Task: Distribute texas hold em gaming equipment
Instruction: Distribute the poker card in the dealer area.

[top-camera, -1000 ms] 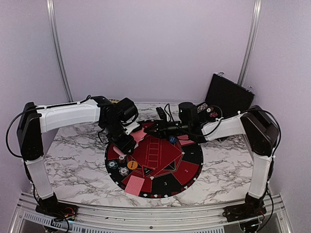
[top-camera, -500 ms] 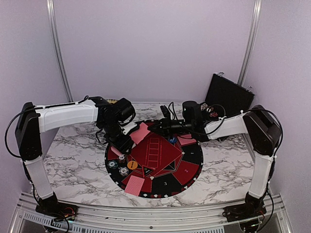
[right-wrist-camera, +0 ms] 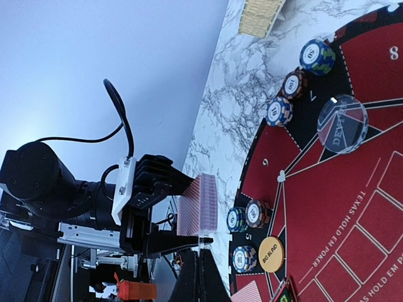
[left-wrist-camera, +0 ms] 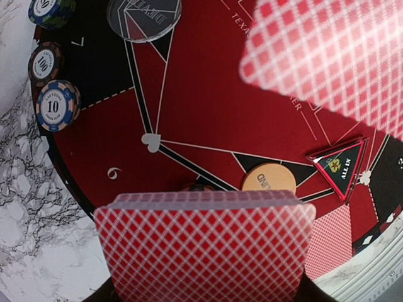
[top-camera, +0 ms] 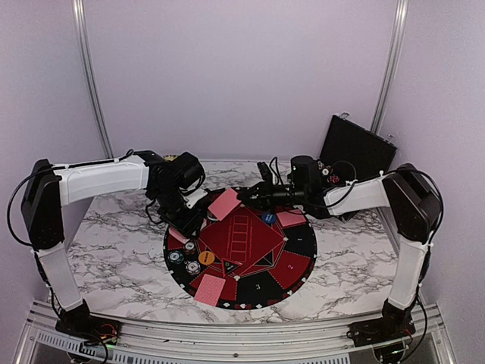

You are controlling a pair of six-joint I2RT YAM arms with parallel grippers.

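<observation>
Seeing first a big round red-and-black mat lying in the middle of the marble worktop, and a black case standing at the far right, off the mat. Finding at the left rim of the mat three small stacks sitting just beside each other: a blue-and-white chip stack marked 10, a brown chip stack marked 100 and a blue-green chip stack. Noticing a clear dealer disc near them, and an orange disc lying near a triangular ALL IN marker. Seeing also a blue disc, a near card and a far right card lying face down on the mat.

Clamping a deck of pink-red-backed cards with the left end effector, closed on its two sides, above the left part of the mat. Pinching, as far as the view from above is showing, one single card with the right end effector, closed narrowly on its right edge. Holding this card in the air over the far left part of the mat, just beside the deck but apart from it.
</observation>
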